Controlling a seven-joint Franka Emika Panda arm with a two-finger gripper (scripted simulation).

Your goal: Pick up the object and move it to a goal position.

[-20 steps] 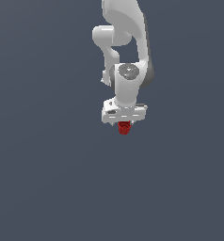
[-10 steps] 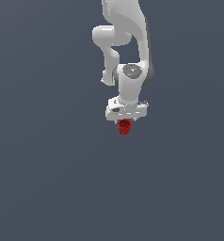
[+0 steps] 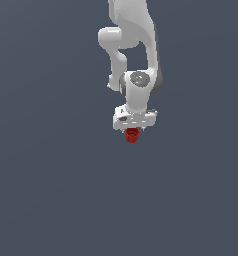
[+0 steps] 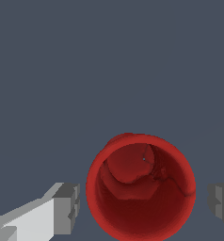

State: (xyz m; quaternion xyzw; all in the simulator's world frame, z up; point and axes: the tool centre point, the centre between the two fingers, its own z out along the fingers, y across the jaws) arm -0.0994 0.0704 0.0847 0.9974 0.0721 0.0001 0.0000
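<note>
As before, the pincer (image 3: 133, 131) straddles the object (image 3: 132, 135).

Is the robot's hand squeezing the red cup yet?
No, the jaws are open. In the wrist view, grey gaps show between the red cup and each finger of the gripper.

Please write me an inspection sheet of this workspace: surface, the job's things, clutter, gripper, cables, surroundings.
Surface: plain grey-blue ground, bare where visible.
Job's things: small red cup-like cylinder, hollow, directly under the gripper in the exterior view.
Clutter: nothing seen.
Gripper: white two-finger gripper open; grey fingertips stand on either side of the cup, with gaps visible.
Cables: nothing seen.
Surroundings: only the white arm; no goal marker seen.
</note>
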